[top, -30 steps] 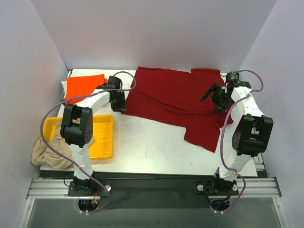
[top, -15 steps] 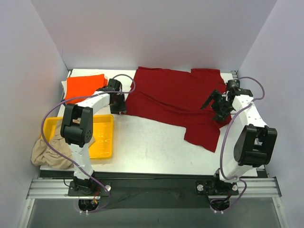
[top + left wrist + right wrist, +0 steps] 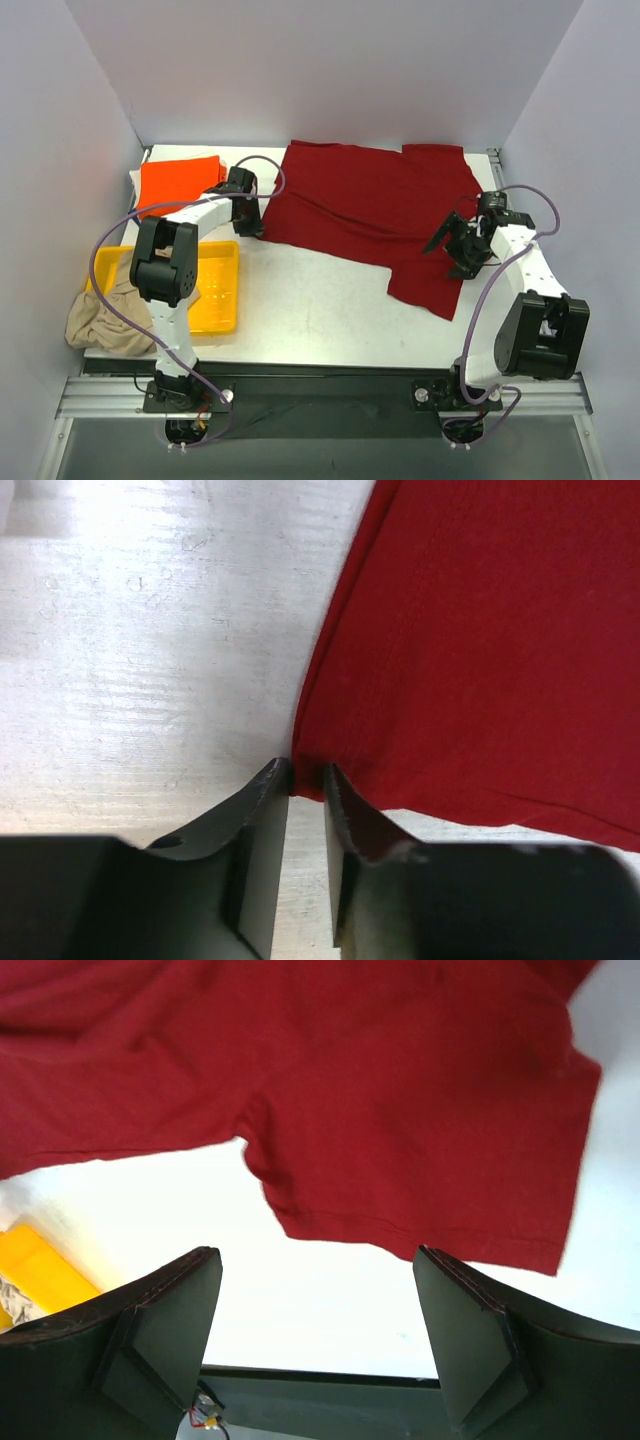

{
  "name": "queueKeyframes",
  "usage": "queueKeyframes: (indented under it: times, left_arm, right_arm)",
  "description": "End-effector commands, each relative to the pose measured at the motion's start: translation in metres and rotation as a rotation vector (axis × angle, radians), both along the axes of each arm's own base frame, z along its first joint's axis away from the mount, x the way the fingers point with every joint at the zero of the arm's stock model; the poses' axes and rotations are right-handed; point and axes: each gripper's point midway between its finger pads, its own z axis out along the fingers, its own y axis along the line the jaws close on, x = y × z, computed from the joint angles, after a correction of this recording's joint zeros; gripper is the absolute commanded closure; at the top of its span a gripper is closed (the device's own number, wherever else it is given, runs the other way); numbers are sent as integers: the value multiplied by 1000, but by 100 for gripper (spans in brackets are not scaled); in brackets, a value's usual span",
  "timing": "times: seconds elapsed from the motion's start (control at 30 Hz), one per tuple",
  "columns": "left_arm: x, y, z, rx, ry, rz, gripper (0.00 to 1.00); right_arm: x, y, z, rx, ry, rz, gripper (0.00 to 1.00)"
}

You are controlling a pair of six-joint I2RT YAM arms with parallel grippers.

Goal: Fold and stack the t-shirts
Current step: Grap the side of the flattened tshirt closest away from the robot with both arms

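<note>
A dark red t-shirt [image 3: 370, 215] lies spread flat across the far middle and right of the table. My left gripper [image 3: 250, 222] is at its near left corner. In the left wrist view [image 3: 305, 772] the jaws are closed to a narrow slit with that corner of the dark red t-shirt [image 3: 480, 660] pinched at their tips. My right gripper [image 3: 455, 245] is wide open and empty, hovering over the shirt's right side. In the right wrist view [image 3: 318, 1310] the shirt's sleeve [image 3: 430, 1150] lies beyond the fingers. A folded orange t-shirt [image 3: 175, 182] lies far left. A crumpled beige t-shirt [image 3: 100, 320] lies near left.
A yellow plastic tray [image 3: 215, 300] sits at the near left beside the beige shirt, and it also shows in the right wrist view [image 3: 40, 1265]. White walls close in the back and both sides. The table's front edge [image 3: 320, 358] runs just ahead of the arm bases.
My right gripper has moved toward the near edge along the red shirt's right side, staying open. My left gripper has hardly moved.
</note>
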Motion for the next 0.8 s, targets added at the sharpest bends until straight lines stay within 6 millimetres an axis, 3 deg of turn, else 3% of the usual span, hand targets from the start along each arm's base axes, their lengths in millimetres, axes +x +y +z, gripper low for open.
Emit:
queueKeyframes:
  times: [0.0,0.2,0.33,0.5,0.77]
  left_arm:
    - [0,-3,-12,-21,18,-4,73]
    - [-10,-4,-15,-43,40,-13,99]
    - [-6,-3,-7,-58,19,-13,100]
    - [-2,-7,1,-90,2,-17,100]
    - [-3,-8,5,-112,-6,-16,100]
  right_arm:
    - [-33,-1,-8,9,59,-18,20]
    - [-95,-22,-28,-104,193,-73,21]
    - [-133,-28,-47,-120,294,-128,27]
    - [-131,-40,-43,-152,303,-183,34]
    - [-132,-53,-67,-186,360,-214,51]
